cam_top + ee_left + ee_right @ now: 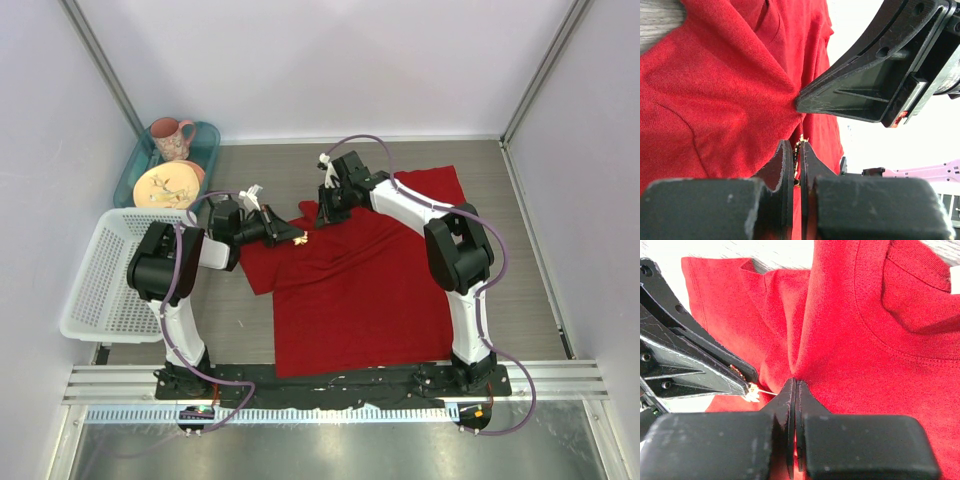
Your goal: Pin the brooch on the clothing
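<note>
So both arms are meeting over the upper left part of the red T-shirt (370, 290), which is lying spread out on the table (250, 330) in the middle of the overhead view.

The left gripper (796, 148) is reaching in from the left with its fingers squeezed together on the brooch (753, 396). It's a tiny pale thing with a bit of gold, barely poking out past the fingertips. In the overhead view it's sitting just left of centre, right over the shirt's shoulder area near the collar.

The right gripper (794, 385) is coming in from the upper right and is pinching a fold of the red fabric. Its two fingers are clamped together, and the cloth is bunching up into a ridge that runs into them. In the right wrist view the collar is curving across the upper right of the frame.

The two fingertip pairs are sitting just beside each other, with the brooch right next to the pinched fold. I honestly can't tell whether the pin is actually touching or going into the cloth, it's too small.

Off to the left there's a white basket (95, 285), and in the upper left corner a teal tray (207, 140) is holding a pink mug (170, 137) and a plate (165, 187).
</note>
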`<control>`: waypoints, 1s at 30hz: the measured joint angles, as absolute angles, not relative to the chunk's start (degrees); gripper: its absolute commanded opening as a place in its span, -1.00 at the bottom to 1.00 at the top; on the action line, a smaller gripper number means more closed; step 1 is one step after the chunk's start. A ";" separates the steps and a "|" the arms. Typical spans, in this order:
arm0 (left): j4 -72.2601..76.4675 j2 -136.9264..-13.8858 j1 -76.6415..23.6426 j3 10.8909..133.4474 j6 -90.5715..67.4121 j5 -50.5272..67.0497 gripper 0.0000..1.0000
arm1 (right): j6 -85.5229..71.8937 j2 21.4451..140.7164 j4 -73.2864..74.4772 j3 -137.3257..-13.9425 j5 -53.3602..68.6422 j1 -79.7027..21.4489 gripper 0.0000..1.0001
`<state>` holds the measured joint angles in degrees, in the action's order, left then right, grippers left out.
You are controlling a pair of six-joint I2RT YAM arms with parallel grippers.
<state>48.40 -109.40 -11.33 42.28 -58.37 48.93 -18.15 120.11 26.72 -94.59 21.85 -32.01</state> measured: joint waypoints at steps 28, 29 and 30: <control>52.31 -110.45 -11.99 42.28 -61.73 49.08 -1.00 | -20.56 119.59 23.16 -92.31 28.32 -30.17 -0.99; 53.01 -110.89 -12.08 42.28 -62.41 49.10 -1.00 | -20.99 119.61 22.96 -92.09 28.71 -29.93 -0.99; 53.65 -111.31 -12.19 42.28 -62.87 49.08 -1.00 | -21.41 119.61 22.70 -91.85 29.08 -29.71 -0.99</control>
<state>53.65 -111.31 -12.19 42.28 -62.87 49.08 -21.41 119.61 22.70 -91.85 29.08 -29.71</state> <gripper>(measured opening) 0.055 0.011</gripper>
